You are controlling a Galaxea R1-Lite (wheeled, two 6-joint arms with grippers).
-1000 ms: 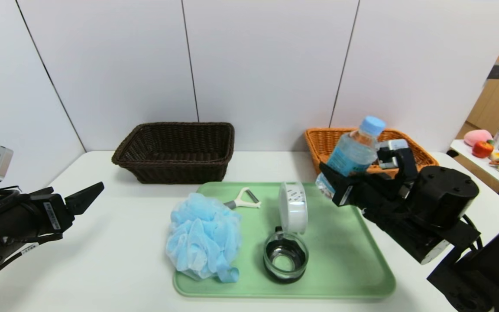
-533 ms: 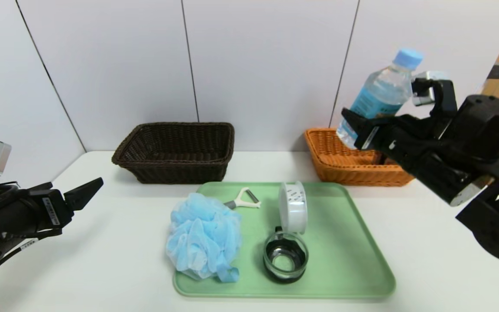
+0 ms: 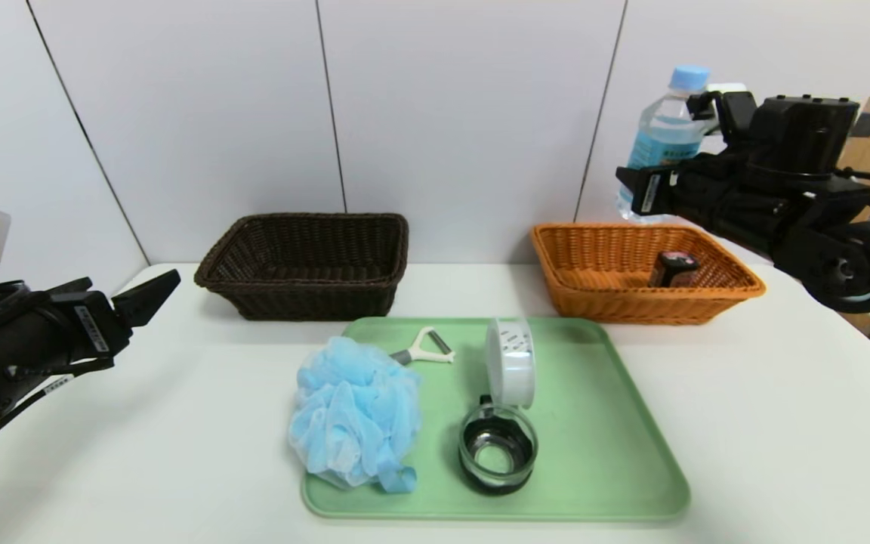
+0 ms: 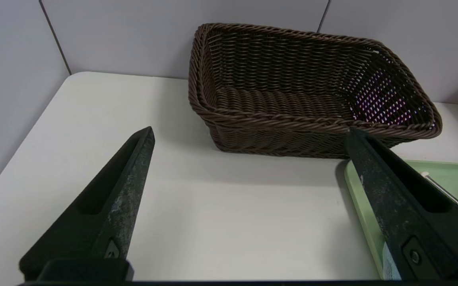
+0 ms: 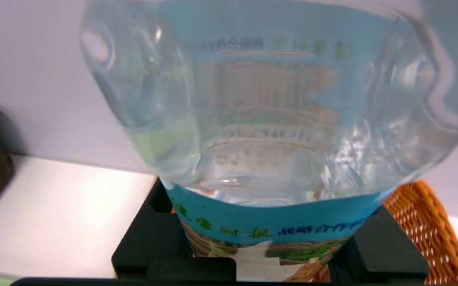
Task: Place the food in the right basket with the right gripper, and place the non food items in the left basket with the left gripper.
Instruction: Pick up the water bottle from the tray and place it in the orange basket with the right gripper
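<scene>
**Bottle held high over orange basket**

R gripper [image 3: 643, 193] is up in the air above the back rim of the orange basket [image 3: 616, 298], fingers clamped on the lower half of the water bottle [image 3: 661, 128]. Bottle stands about upright, cap on top, clear of the basket. In the right wrist view the bottle [image 5: 268, 119] fills most of the frame w/ the black fingers [image 5: 153, 238] pressed on either side of its label.

Small black box [image 3: 673, 268] w/ pink-red top lies inside the orange basket.

L gripper [image 3: 129, 317] hovers over the table [image 3: 178, 423] at the left edge, fingers wide apart, holding nothing. Left wrist view shows the brown basket [image 4: 312, 95] just ahead of it, nothing visible inside.

Green tray [image 3: 616, 468] sits mid-table in front of both baskets. On it: blue pouf [image 3: 352, 412] at the left edge, peeler [image 3: 424, 347] behind it, white container [image 3: 512, 361] on its side, glass cup [image 3: 497, 447] touching it in front.
</scene>
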